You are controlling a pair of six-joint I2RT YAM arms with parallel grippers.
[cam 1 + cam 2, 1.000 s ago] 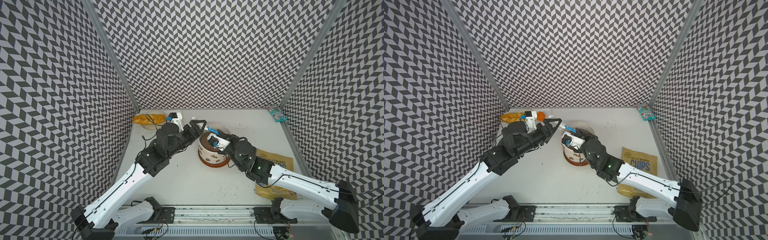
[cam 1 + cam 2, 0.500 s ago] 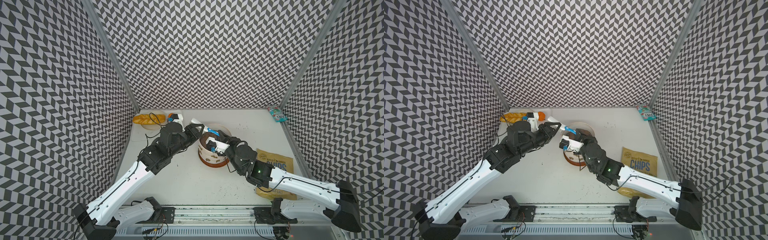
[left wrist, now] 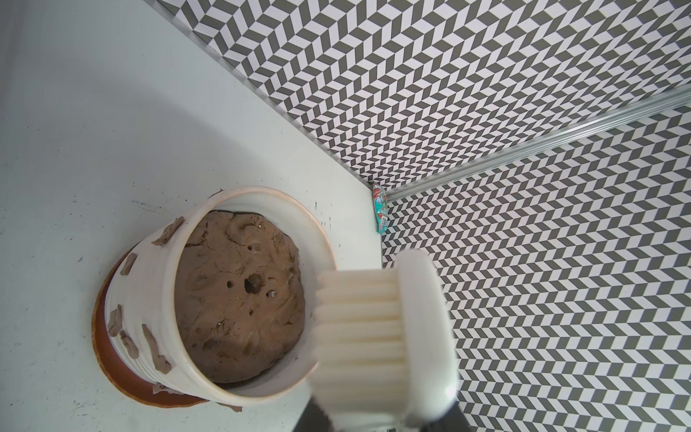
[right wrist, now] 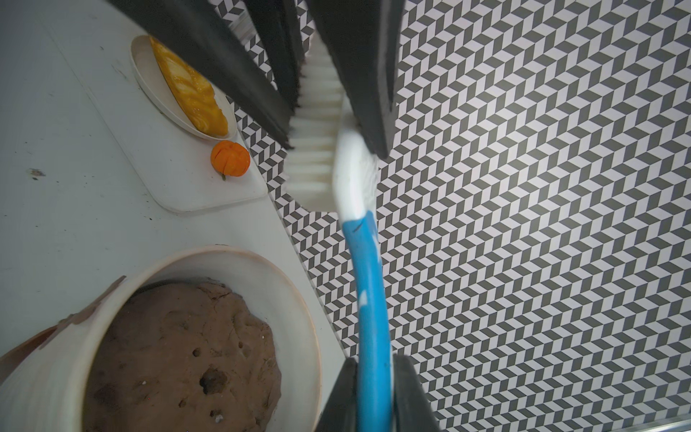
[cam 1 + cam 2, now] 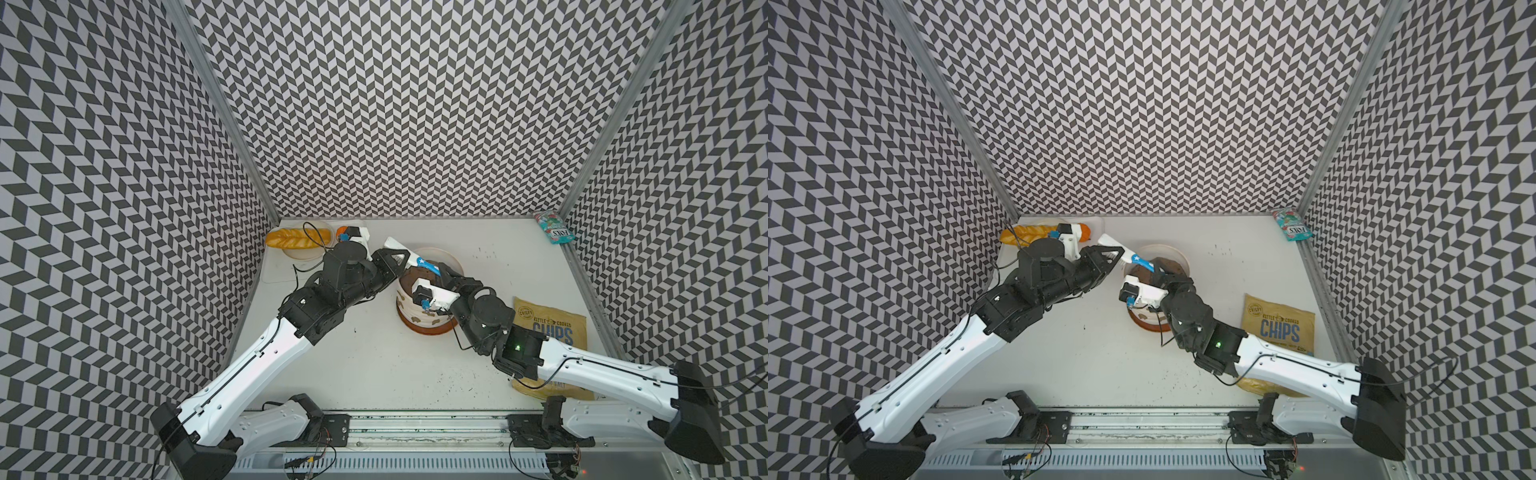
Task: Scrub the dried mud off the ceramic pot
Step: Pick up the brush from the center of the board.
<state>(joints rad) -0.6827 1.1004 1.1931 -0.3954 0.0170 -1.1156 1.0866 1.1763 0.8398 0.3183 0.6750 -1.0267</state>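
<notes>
The ceramic pot [image 3: 149,284] is cream and ribbed and stands on an orange-brown saucer [image 3: 112,359]; it is full of brown soil [image 3: 239,299]. Dried mud [image 3: 153,344] dots its outer wall in tan flakes, which also show in a top view [image 5: 432,324]. A brush [image 4: 368,280] with a blue handle and a white bristle head hangs above the pot's rim [image 5: 440,251]. My left gripper [image 5: 401,258] is shut on the brush head [image 3: 422,318]. My right gripper [image 4: 374,374] hugs the blue handle on both sides.
A pale plate with bread [image 5: 297,241] and an orange [image 4: 230,159] sit on a white board [image 4: 209,187] at the back left. A chips bag [image 5: 548,328] lies under the right arm. A snack packet [image 5: 555,226] leans in the back right corner. Soil crumbs [image 5: 457,380] dot the front.
My left gripper is about where it was, at the brush head. The right gripper, still round the handle, has shifted a little toward the front.
</notes>
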